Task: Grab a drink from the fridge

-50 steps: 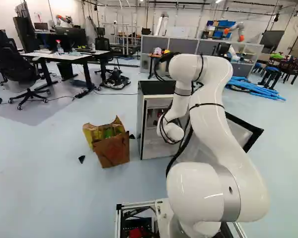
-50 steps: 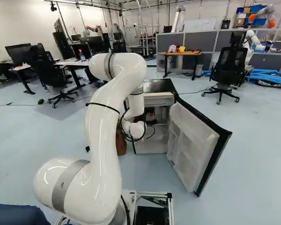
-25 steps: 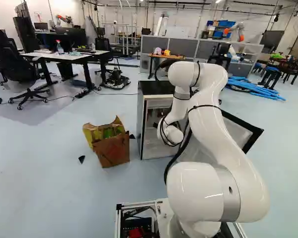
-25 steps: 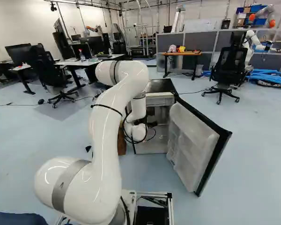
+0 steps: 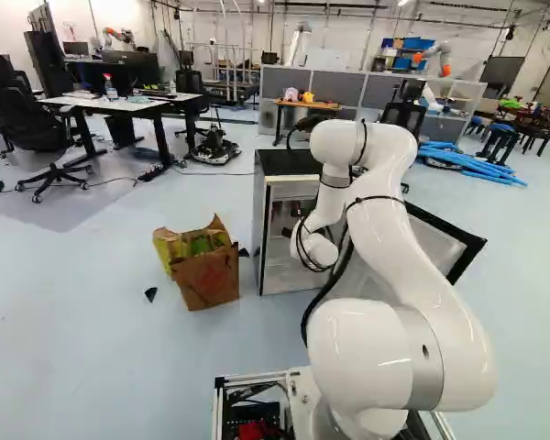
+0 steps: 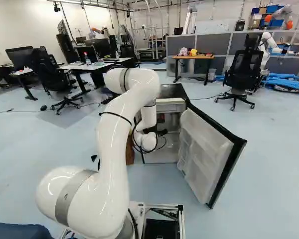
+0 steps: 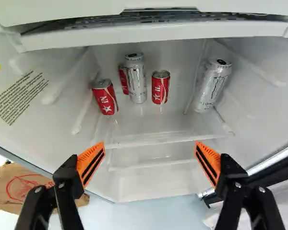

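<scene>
In the right base view the black gripper (image 6: 162, 132) shows partly beyond the arm's wrist, at the front of the open fridge (image 6: 170, 91). The wrist view has the gripper (image 7: 150, 164) wide open, with nothing between its orange pads. Ahead of it, on the shelf (image 7: 151, 125) inside the fridge, stand a red can (image 7: 105, 97), a silver can (image 7: 136, 79) and another red can (image 7: 160, 87). A further red can (image 7: 123, 79) is partly hidden behind that silver can. Apart from these, near the other side wall, another silver can (image 7: 212, 86) appears tilted.
The fridge door (image 6: 209, 149) stands swung open to the right in the right base view. A torn cardboard box (image 5: 206, 275) sits on the floor left of the fridge. A white ledge (image 7: 153, 35) crosses above the cans. Another robot (image 5: 437, 55) is far back.
The arm's upper bend has come down and shifted, leftward in the left base view and rightward in the right base view. The wrist has shifted slightly. The base, fridge and door have stayed put.
</scene>
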`<state>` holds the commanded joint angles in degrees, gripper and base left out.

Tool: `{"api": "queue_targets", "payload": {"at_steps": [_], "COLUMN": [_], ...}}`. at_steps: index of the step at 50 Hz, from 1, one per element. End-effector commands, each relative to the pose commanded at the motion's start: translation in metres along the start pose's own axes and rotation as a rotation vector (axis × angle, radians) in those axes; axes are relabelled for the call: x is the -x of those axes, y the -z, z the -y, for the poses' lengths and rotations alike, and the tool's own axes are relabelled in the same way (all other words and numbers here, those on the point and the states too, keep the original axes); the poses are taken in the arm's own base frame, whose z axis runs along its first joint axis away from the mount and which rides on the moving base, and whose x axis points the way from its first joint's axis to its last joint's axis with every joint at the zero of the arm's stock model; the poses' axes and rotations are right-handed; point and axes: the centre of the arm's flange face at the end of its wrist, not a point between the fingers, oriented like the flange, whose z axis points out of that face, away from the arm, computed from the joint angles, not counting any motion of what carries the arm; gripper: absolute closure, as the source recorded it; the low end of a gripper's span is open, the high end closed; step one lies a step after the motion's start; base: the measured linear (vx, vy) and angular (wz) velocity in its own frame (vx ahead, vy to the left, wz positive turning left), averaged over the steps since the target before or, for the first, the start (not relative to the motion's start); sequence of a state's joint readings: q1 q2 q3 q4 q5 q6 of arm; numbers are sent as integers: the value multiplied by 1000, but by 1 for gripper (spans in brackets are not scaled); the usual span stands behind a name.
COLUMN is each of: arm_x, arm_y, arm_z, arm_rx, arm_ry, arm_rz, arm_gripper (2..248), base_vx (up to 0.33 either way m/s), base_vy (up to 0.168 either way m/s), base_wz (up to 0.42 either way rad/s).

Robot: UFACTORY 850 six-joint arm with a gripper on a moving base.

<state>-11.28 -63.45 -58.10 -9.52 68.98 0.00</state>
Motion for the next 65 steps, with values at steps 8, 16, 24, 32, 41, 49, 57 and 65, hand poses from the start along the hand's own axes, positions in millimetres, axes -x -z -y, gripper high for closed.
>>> {"api": "queue_targets", "payload": {"at_steps": [8, 16, 24, 32, 41, 49, 57, 65], "arm_x": [-1, -2, -3, -4, -4, -4, -4, -4], "arm_y": [-5, -11, -18, -23, -25, -26, -27, -28], "arm_z": [-2, -5, -8, -10, -14, -17, -18, -19], "arm_rx": [2, 5, 9, 5, -3, -12, -28, -47], "arm_ry": [0, 1, 1, 3, 7, 11, 18, 26], "arm_rz": [-7, -17, -28, -35, -40, -43, -44, -46], "arm_gripper": [3, 3, 3, 3, 3, 3, 3, 3], "base_vx": [0, 0, 0, 0, 0, 0, 0, 0], "base_vy": [0, 0, 0, 0, 0, 0, 0, 0], "base_wz": [0, 0, 0, 0, 0, 0, 0, 0]}}
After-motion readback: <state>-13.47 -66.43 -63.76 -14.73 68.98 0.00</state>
